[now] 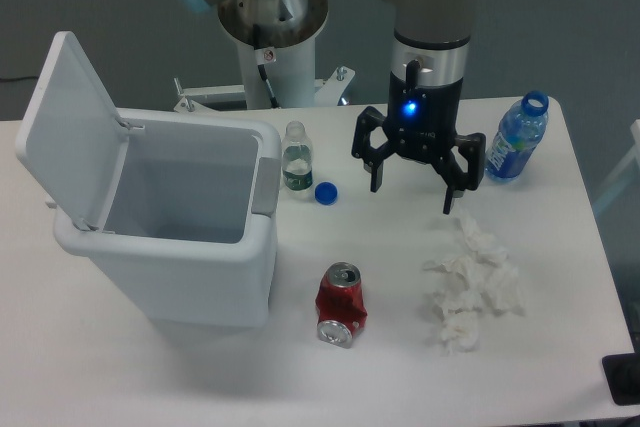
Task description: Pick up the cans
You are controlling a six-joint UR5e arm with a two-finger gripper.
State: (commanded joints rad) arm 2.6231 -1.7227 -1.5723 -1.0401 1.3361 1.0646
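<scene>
The dented red can [341, 304] with silver ends lies on its side on the white table, just right of the bin's front corner. My gripper [414, 197] hangs above the table behind and to the right of the can, well apart from it. Its two black fingers are spread wide and nothing is between them.
A white bin [170, 237] with its lid raised stands at the left. A small clear green-labelled bottle [296, 158] and a blue cap [325, 192] sit beside it. A blue plastic bottle [517, 139] stands at the back right. Crumpled white tissue [470, 287] lies right of the can.
</scene>
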